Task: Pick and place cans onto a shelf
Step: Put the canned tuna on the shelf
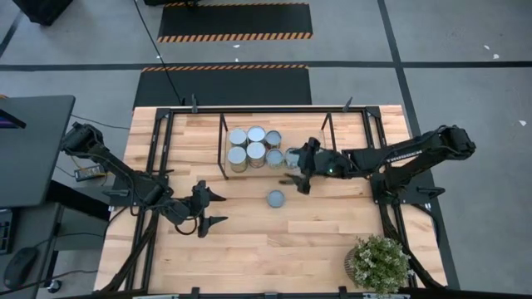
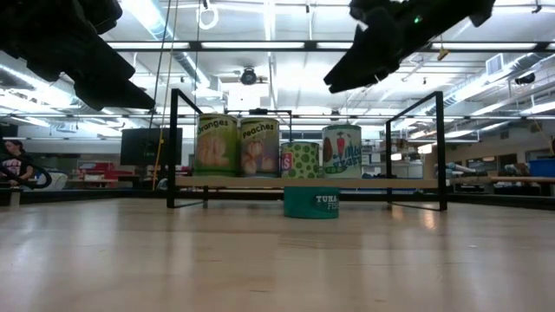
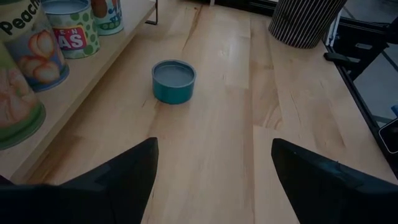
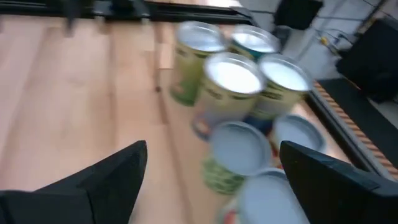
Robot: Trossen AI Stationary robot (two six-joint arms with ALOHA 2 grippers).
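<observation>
Both arms are showing dark, matte black segments; the right arm [image 1: 407, 154] is carrying a small green light, and the fingers [image 3: 118, 180] are looking wedge-shaped.

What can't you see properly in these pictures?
- Low view: the teal can's label is partly cut off by the can's curve.
- Low view: the back-row cans are hidden behind the front ones.
- Right wrist view: the can labels are too blurred to read.
- Left wrist view: the nearest can is cut off by the edge.
</observation>
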